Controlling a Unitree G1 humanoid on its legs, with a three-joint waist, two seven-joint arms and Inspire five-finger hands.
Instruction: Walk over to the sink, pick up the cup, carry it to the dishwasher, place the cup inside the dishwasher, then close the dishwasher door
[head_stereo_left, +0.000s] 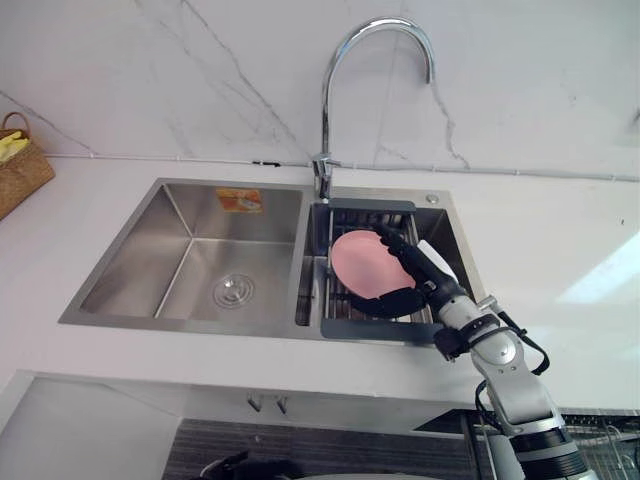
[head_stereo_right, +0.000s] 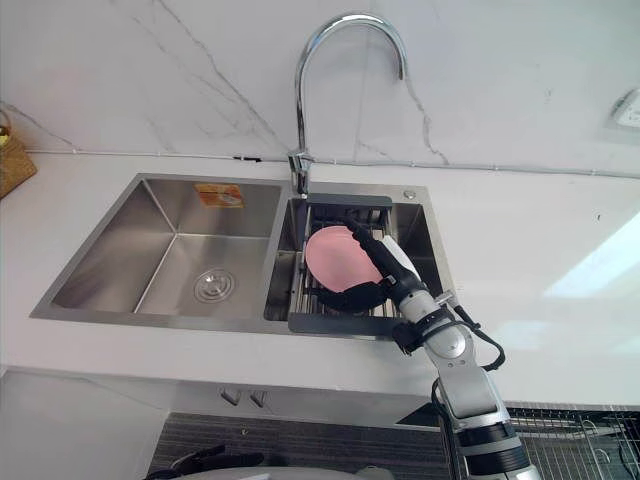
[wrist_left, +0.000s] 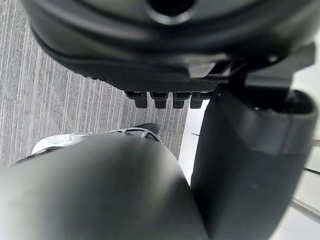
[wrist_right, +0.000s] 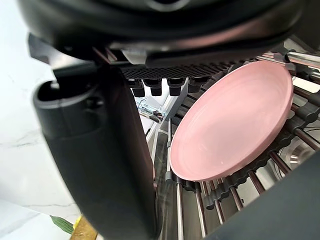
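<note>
No cup that I can see: a pink plate (head_stereo_left: 356, 262) leans in the rack (head_stereo_left: 365, 329) in the sink (head_stereo_left: 180, 328), right basin. The right hand (head_stereo_left: 410, 270) spreads fingers and thumb round its rim, seemingly readying a grip. The left hand (wrist_left: 247, 165) hangs slack.

kitchen: steel sink (head_stereo_left: 190, 255), marble counter (head_stereo_left: 560, 260)

A white, grey-veined marble wall (head_stereo_left: 200, 80) rose behind the white counter (head_stereo_left: 560, 215), where a bright patch of light (head_stereo_left: 603, 280) lay at right. Below, the floor (wrist_left: 55, 95) was grey and ribbed.
</note>
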